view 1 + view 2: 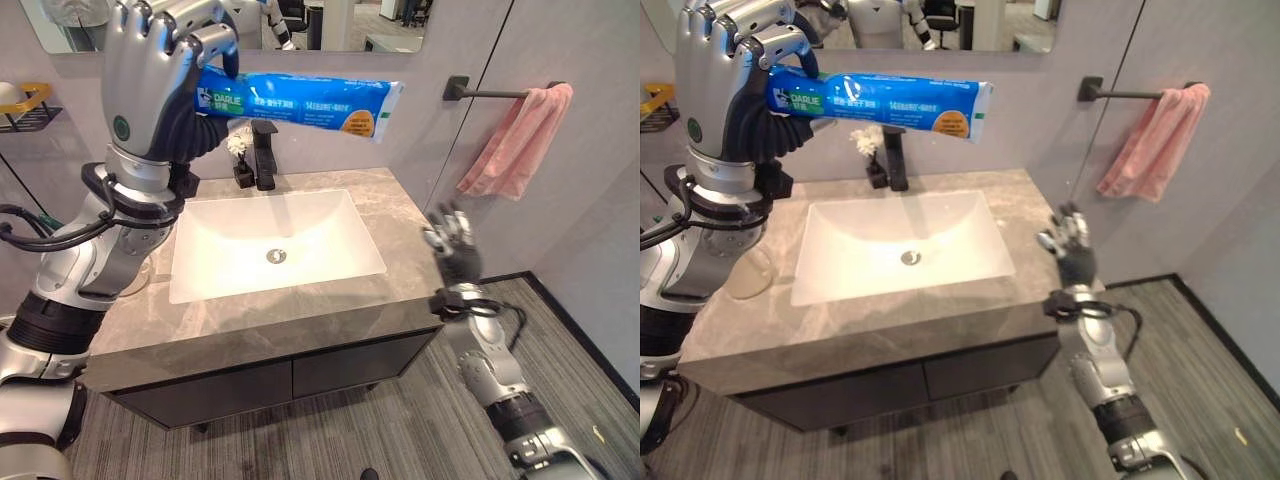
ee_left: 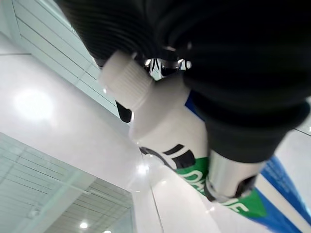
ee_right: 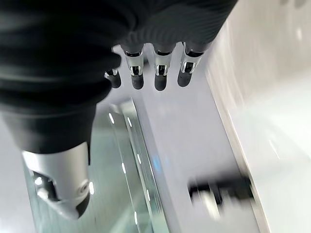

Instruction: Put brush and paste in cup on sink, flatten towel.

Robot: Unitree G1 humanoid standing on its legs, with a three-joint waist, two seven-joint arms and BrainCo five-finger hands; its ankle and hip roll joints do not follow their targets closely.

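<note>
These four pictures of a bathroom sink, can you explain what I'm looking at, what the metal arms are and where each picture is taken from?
This is a humanoid robot at a bathroom counter. Two pictures come from cameras in its head, looking down; the other two sit on its wrists, very close to each hand. The left hand, raised above the counter, grips a blue toothpaste tube; its white cap shows in the left wrist picture. The right hand hangs open beside the counter, holding nothing. On the counter are a white basin, a black tap and a clear cup near the left edge. A pink towel hangs bunched on a wall bar.
</note>
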